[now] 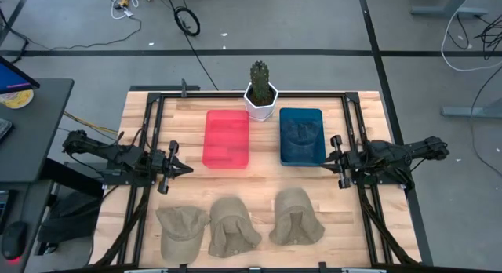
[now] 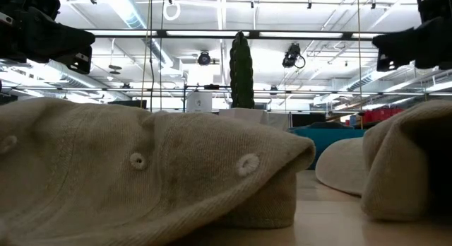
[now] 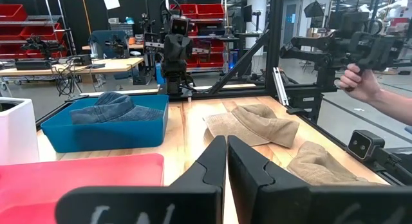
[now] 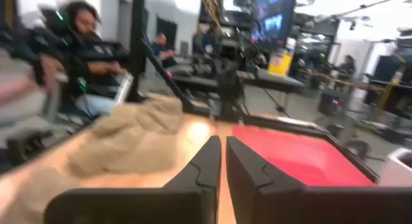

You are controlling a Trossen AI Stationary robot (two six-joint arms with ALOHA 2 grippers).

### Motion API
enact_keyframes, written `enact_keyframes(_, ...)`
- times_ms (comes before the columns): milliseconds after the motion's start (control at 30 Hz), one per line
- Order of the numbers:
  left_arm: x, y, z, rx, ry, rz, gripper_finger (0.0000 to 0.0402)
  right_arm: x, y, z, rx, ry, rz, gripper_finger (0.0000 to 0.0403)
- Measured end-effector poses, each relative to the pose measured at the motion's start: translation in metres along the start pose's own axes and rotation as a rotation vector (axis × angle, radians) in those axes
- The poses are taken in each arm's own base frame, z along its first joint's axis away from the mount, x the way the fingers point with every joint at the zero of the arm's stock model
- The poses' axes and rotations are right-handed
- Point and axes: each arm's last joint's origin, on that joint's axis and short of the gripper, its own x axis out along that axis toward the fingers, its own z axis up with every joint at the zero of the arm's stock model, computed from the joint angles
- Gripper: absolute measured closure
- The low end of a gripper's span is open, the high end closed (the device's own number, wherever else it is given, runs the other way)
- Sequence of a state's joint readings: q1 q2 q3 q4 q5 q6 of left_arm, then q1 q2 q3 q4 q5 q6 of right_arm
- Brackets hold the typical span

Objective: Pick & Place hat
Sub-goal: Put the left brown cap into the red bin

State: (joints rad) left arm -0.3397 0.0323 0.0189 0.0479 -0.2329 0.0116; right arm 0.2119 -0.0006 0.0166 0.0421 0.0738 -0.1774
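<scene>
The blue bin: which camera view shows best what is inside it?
The left wrist view: it looks across into the blue bin and shows a blue denim hat lying inside. The high view shows the bin whole from above, but its contents blend with it. The low view shows only an edge. The right wrist view does not show it.

The left arm was held well above the left edge of the table, its wrist level and pointing inward, and the left gripper [image 1: 177,168] was closed, holding nothing. The right arm mirrored it on the right edge, stretched inward at the same height; the right gripper [image 1: 332,157] was also closed and empty. The two grippers faced each other, well apart.
</scene>
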Motion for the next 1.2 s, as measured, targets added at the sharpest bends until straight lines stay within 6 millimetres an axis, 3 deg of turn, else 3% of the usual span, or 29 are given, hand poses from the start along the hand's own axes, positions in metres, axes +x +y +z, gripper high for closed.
enact_keyframes(633, -0.002, 0.0, 0.019, -0.048, -0.196, -0.01, 0.0383, 0.0, 0.0, -0.001, -0.016, 0.018, -0.016, 0.0378)
enact_keyframes(767, -0.002, -0.001, 0.021, -0.181, -0.208, -0.061, 0.0383, 0.0, 0.0, -0.001, -0.016, 0.018, -0.014, 0.0378)
enact_keyframes(1033, -0.004, -0.004, 0.038, -0.226, -0.324, -0.217, 0.0383, 0.0, 0.0, -0.001, -0.016, 0.017, -0.015, 0.0378)
enact_keyframes(1200, 0.001, -0.006, 0.065, -0.211, -0.283, -0.241, 0.0383, 0.0, 0.0, -0.001, -0.016, 0.017, -0.015, 0.0378)
